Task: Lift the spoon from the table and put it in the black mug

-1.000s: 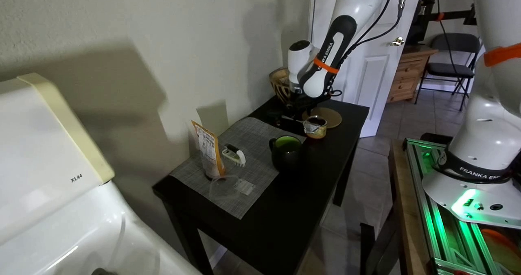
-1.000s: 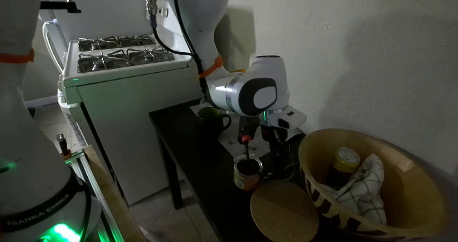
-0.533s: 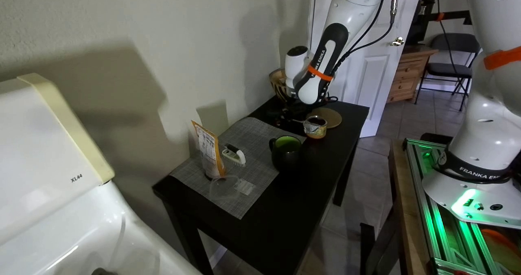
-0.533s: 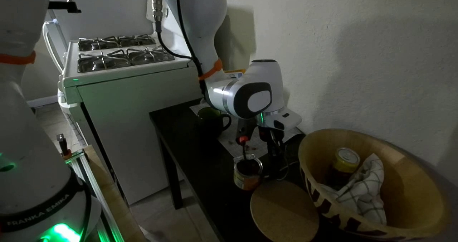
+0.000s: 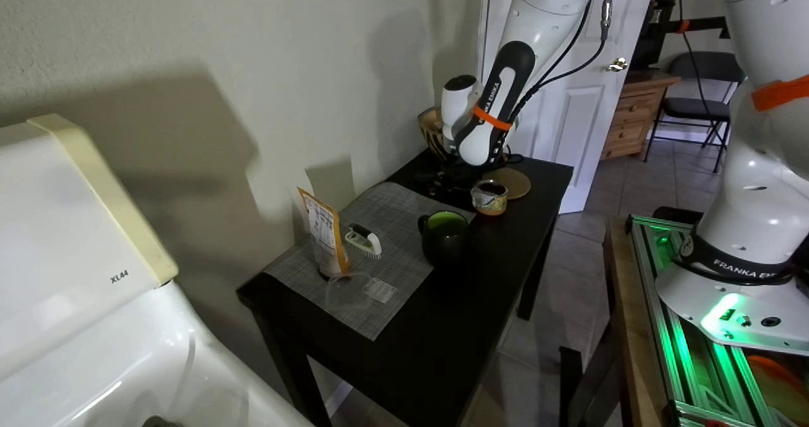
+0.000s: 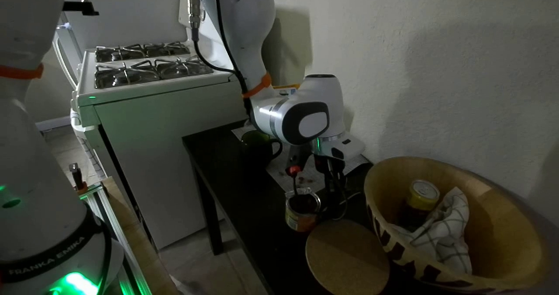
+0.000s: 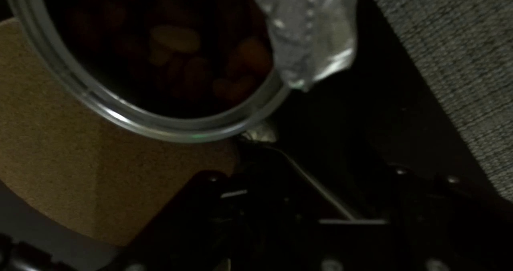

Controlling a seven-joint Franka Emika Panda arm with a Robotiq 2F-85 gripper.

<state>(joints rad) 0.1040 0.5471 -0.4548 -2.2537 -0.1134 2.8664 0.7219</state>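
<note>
In an exterior view: mug (image 5: 445,242) stands upright on the surface (image 5: 436,351), by the mat (image 5: 395,209). In an exterior view: can (image 6: 298,220) just beside the disc (image 6: 347,256). In the wrist view: spoon (image 7: 320,189), only a thin handle discernible, slants from near the can toward the tool (image 7: 306,176). Its jaws are parted, not gripping.

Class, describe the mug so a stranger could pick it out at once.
On the black table, find the grey placemat. By its edge stands the black mug. It is handled and green inside, unlike the open can nearby.
</note>
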